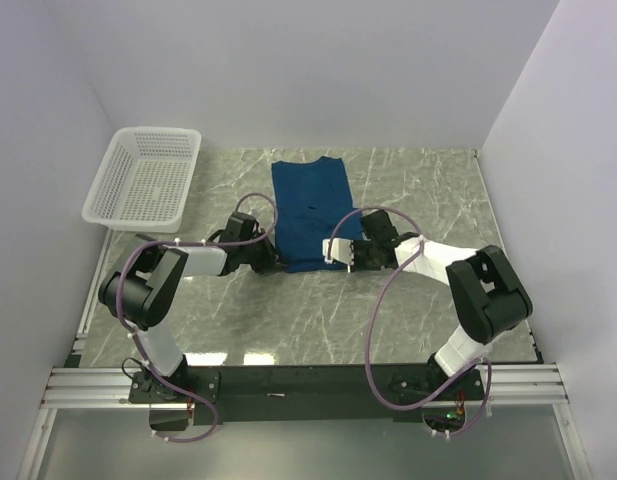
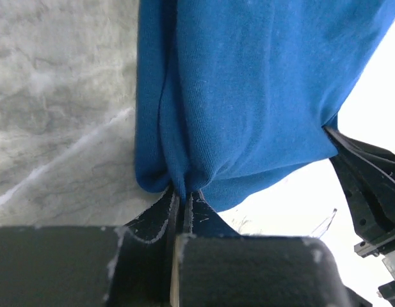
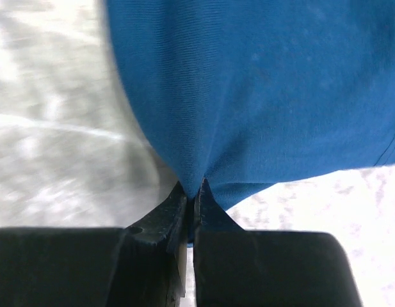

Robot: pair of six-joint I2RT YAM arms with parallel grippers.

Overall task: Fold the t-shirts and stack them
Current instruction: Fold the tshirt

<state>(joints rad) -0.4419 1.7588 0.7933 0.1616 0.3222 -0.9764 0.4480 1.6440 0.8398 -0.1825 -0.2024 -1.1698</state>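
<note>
From above, the blue t-shirt (image 1: 310, 210) lies flat on the gray stone table (image 1: 428, 190), near the middle. It is folded into a long strip. Its long side runs from the robot toward the back wall, with one short end close to the arms and the other far away. No picture or label shows on it, and it is too small here to tell which end is the neck. The left claw (image 1: 273, 262) sits at the near left corner of the shirt and the right claw (image 1: 344, 255) sits at the near right corner. The arms cover both corners, so the pinch cannot be seen from up here. A white basket (image 1: 148, 180) stands well apart at the far left. In the left wrist view, the left claw (image 2: 182, 199) is squeezed tight on a bunched fold of the t-shirt (image 2: 248, 96), with only a thin line between its two fingers. The cloth goes up and out of the top of the picture, so most of the shirt is cut off. The table (image 2: 56, 96) shows at the left, and the lower right is washed out white. A black part (image 2: 370, 192) pokes in at the right edge, touching the cloth, but it is cut off. In the right wrist view, the right claw (image 3: 192, 199) is also pinched shut on the edge of the t-shirt (image 3: 261, 83). The cloth fills the top, and the table (image 3: 50, 128) at the left is blurry.
</note>
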